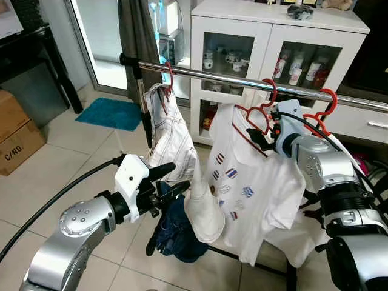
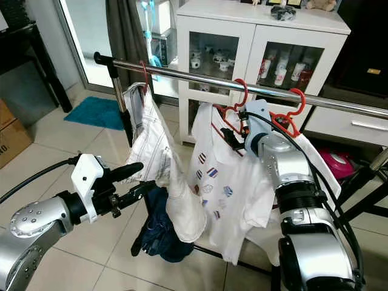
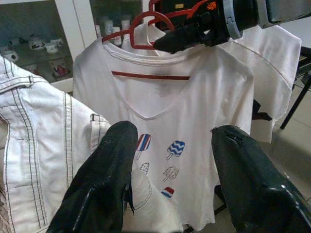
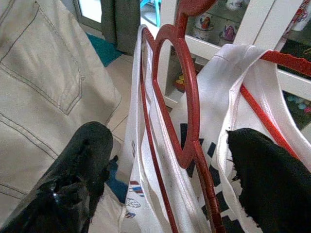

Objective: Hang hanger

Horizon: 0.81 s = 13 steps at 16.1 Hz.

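A red hanger point(image 1: 267, 97) carrying a white T-shirt point(image 1: 248, 188) with ice-lolly prints is hooked on the steel rail point(image 1: 218, 76). My right gripper point(image 1: 259, 139) is at the hanger's neck just under the rail. It is open, with its fingers point(image 4: 87, 160) standing on either side of the red hanger point(image 4: 189, 97). My left gripper point(image 1: 171, 180) is open lower down, in front of the white jeans point(image 1: 170, 139), and holds nothing. In the left wrist view the T-shirt point(image 3: 194, 107) hangs straight ahead.
White jeans hang from another red hanger point(image 1: 168, 76) at the rail's left end. A third hanger point(image 1: 326, 100) holds a shirt on the right, and a dark blue garment point(image 1: 176, 233) droops below. Behind stands a white glass-door cabinet point(image 1: 267, 30). On the floor lie a blue mat point(image 1: 112, 112) and cardboard boxes point(image 1: 15, 130).
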Motion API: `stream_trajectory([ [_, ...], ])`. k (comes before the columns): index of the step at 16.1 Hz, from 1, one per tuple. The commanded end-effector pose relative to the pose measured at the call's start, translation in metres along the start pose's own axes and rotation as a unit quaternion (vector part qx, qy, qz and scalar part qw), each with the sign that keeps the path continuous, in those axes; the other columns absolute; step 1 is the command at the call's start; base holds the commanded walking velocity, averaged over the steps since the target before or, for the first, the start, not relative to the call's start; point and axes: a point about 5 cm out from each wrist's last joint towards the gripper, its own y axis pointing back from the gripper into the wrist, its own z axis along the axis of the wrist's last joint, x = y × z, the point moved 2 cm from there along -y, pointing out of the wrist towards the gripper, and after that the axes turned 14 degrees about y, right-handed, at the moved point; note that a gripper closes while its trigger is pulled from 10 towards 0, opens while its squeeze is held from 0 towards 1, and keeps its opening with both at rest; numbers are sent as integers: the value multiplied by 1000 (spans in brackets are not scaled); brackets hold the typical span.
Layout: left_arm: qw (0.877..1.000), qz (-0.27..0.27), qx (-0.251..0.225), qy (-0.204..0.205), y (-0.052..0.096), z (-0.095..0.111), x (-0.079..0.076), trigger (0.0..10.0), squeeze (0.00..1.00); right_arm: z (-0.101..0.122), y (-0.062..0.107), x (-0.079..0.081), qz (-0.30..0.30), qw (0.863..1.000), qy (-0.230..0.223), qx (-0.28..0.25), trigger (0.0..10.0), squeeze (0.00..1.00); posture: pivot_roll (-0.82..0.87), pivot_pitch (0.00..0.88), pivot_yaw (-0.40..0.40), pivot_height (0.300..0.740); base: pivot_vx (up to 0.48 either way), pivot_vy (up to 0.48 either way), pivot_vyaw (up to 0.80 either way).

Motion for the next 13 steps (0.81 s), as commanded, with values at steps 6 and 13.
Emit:
stream_trajectory([
  [6, 1000, -8, 4, -5, 0, 1, -3, 10000, 0, 6, -4, -3, 4, 1000, -17, -16, 0, 0, 3, 0, 14, 740, 0, 0, 0],
  [13, 1000, -11, 7, -5, 0, 0, -4, 10000, 0, 4, -12, -2, -1, 999, -33, -11, 0, 0, 5, 0, 13, 740, 0, 0, 0],
])
